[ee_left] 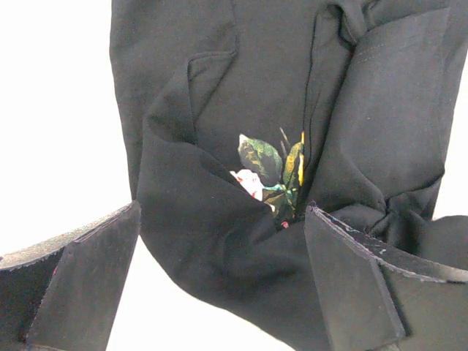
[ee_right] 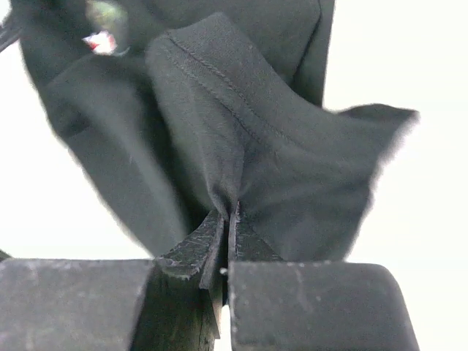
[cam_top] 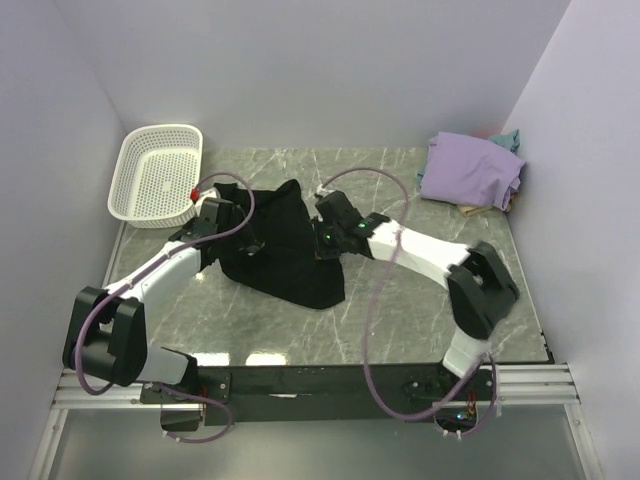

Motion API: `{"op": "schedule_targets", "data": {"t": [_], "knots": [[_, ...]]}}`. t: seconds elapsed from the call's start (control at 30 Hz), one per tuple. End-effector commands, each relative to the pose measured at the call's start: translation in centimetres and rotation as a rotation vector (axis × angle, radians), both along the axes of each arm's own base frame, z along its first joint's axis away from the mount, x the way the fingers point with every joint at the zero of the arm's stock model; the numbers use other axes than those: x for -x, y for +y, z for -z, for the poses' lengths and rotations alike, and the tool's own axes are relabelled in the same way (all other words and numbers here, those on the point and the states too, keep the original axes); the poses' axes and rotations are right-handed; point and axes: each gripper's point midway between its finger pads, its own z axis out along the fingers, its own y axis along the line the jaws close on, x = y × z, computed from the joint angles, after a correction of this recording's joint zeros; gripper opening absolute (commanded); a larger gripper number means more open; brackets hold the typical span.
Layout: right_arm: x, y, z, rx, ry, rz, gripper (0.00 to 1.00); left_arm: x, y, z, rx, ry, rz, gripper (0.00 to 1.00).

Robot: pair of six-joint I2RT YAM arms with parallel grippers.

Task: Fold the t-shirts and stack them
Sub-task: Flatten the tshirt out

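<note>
The black t-shirt (cam_top: 285,250) lies crumpled in the middle of the table, and a bit of its rose print (ee_left: 267,172) shows in the left wrist view. My left gripper (cam_top: 248,243) is over the shirt's left part, jaws wide open (ee_left: 219,274), with a bulge of black cloth between the fingers (ee_left: 351,285). My right gripper (cam_top: 322,238) is at the shirt's right edge, shut (ee_right: 228,219) on a pinched fold of the black cloth (ee_right: 219,117). The lavender t-shirt (cam_top: 470,170) lies folded at the back right, with the teal one (cam_top: 509,138) behind it.
A white perforated basket (cam_top: 155,175) stands at the back left corner. A tan cloth (cam_top: 475,209) pokes out under the lavender shirt. Walls close in the table on the left, back and right. The marble table top (cam_top: 400,310) is bare in front of the shirt.
</note>
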Motion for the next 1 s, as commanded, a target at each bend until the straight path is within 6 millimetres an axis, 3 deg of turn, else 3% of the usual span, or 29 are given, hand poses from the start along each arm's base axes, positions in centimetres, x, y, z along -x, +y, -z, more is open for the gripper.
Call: {"op": "schedule_targets", "data": {"t": [0.0,0.13,0.17,0.23,0.27,0.33,0.37,0.43,0.47,0.5,0.53,0.57,0.63,0.67,0.77,0.9,0.93,0.97], "knots": [[3.6,-3.5,-8.4,-0.024,-0.17,-0.052,0.0,-0.6,-0.3,-2.4,0.031,-0.075,0.028,1.0],[12.6,-7.5,-8.3,-0.061,-0.05,-0.142,0.0,-0.7,-0.8,-3.7,0.073,-0.109,0.037,0.99],[14.9,-8.8,-5.6,-0.038,0.02,-0.154,0.0,-0.7,-1.0,-4.0,0.083,-0.117,0.036,0.99],[19.0,-10.0,-5.0,-0.101,0.091,-0.141,0.0,-0.9,-1.4,-4.5,0.109,-0.132,0.05,0.99],[21.0,-11.5,-2.2,-0.071,0.163,-0.116,0.0,-1.0,-1.6,-4.8,0.118,-0.139,0.055,1.0],[23.2,-13.6,-1.3,-0.111,0.228,0.015,0.0,-1.0,-1.8,-5.1,0.129,-0.148,0.06,0.99],[23.9,-15.0,0.7,-0.091,0.255,0.079,0.0,-1.0,-1.9,-5.2,0.135,-0.149,0.066,1.0],[24.6,-16.6,0.9,-0.177,0.28,0.243,0.0,-0.9,-1.9,-5.3,0.137,-0.152,0.063,1.0],[24.4,-17.5,1.6,-0.192,0.275,0.322,0.14,-0.7,-1.9,-5.2,0.138,-0.15,0.068,1.0],[23.9,-17.7,1.3,-0.257,0.269,0.405,0.37,-0.7,-1.9,-5.3,0.137,-0.151,0.07,0.99],[23.4,-17.7,0.0,-0.363,0.223,0.431,0.56,-0.6,-1.8,-5.5,0.135,-0.157,0.069,0.99],[22.2,-18.3,-0.7,-0.41,0.162,0.494,0.68,-0.6,-1.8,-5.6,0.133,-0.16,0.07,0.99],[20.9,-18.4,-3.0,-0.527,0.072,0.525,0.68,-0.8,-2.0,-5.9,0.131,-0.169,0.086,0.99],[20.2,-18.8,-3.9,-0.542,0.035,0.554,0.73,-1.3,-2.4,-6.5,0.141,-0.185,0.109,1.0],[18.3,-20.0,-4.5,-0.431,-0.057,0.615,0.78,-2.3,-5.0,-7.5,0.2,-0.208,0.237,0.99],[16.6,-19.2,-3.2,-0.203,-0.078,0.577,0.86,-3.0,-9.2,-7.6,0.303,-0.18,0.423,0.99],[16.4,-18.5,-2.0,-0.137,-0.052,0.551,0.86,-2.8,-10.5,-6.0,0.312,-0.127,0.477,0.99],[16.3,-18.1,-1.6,-0.116,-0.046,0.534,0.86,-3.4,-11.5,-6.7,0.309,-0.134,0.509,0.98]]}}
